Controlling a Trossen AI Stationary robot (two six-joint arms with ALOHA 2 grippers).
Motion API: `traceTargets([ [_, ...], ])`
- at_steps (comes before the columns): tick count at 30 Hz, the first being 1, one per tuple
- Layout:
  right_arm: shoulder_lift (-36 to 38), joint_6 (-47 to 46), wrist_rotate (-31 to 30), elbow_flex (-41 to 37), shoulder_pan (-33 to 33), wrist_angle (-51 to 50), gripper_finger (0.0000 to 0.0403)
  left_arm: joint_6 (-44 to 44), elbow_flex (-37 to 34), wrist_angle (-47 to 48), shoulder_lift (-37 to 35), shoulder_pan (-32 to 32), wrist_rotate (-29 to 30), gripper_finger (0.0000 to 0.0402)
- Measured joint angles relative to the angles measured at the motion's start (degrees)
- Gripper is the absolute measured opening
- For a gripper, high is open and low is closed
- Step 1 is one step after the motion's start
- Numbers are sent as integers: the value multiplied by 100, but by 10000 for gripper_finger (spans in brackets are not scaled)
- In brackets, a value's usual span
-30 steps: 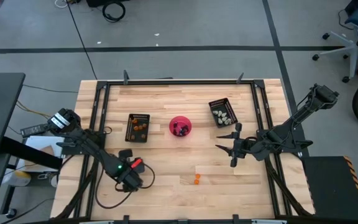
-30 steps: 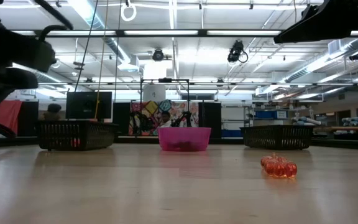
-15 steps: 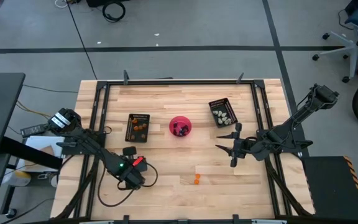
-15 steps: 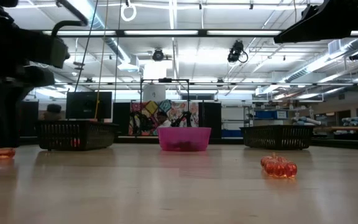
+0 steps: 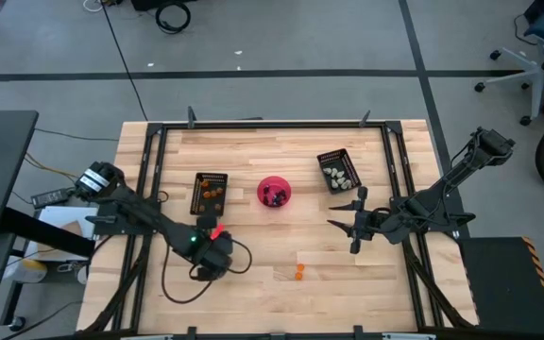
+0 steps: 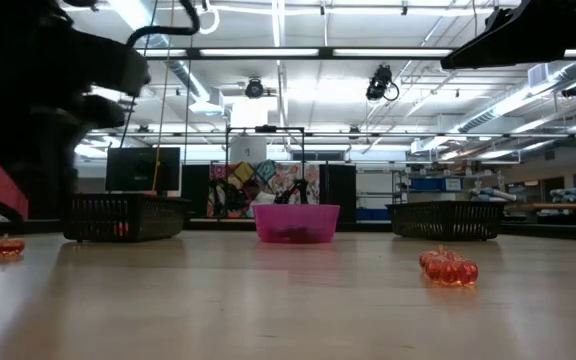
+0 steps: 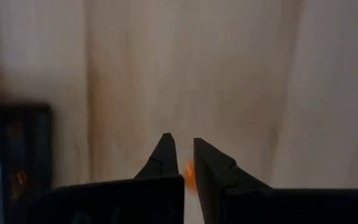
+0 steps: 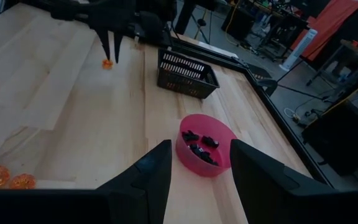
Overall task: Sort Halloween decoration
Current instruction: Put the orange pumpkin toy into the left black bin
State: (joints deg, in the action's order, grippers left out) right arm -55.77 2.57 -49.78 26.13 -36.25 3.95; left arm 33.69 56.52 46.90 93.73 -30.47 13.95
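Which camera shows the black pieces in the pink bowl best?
Right wrist view: the black trinkets lie distinct inside the pink bowl. High view shows dark specks; low view only the bowl's wall; left wrist view, nothing.

You see only a sliver of an orange trinket [image 7: 190, 175] between the left tool [image 7: 183, 149] tips; the rest is hidden. The black tray [image 7: 14, 155] is blurred and cut off, its contents unreadable.

Grey concrete floor [image 5: 281, 42] with dark seams, an office chair [image 5: 527, 52] at one corner, ceiling strip lights [image 6: 278, 52] overhead.
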Motion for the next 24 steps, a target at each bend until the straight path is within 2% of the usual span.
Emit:
traceTargets([
  [5, 0, -62, 0, 0, 0, -9, 167, 106, 104, 738, 0, -112, -634, 11],
  [8, 1, -87, 44, 0, 0, -9, 167, 287, 63, 937, 0, -196, -752, 11],
  [15, 1, -92, 57, 0, -43, -9, 167, 470, -354, 333, 44, -272, -1006, 11],
  [20, 0, -90, 55, 0, -42, -2, 167, 549, -516, -140, 44, -233, -761, 11],
  [24, 0, -90, 55, 0, -42, 2, 167, 291, -545, -770, 103, -185, -515, 11],
])
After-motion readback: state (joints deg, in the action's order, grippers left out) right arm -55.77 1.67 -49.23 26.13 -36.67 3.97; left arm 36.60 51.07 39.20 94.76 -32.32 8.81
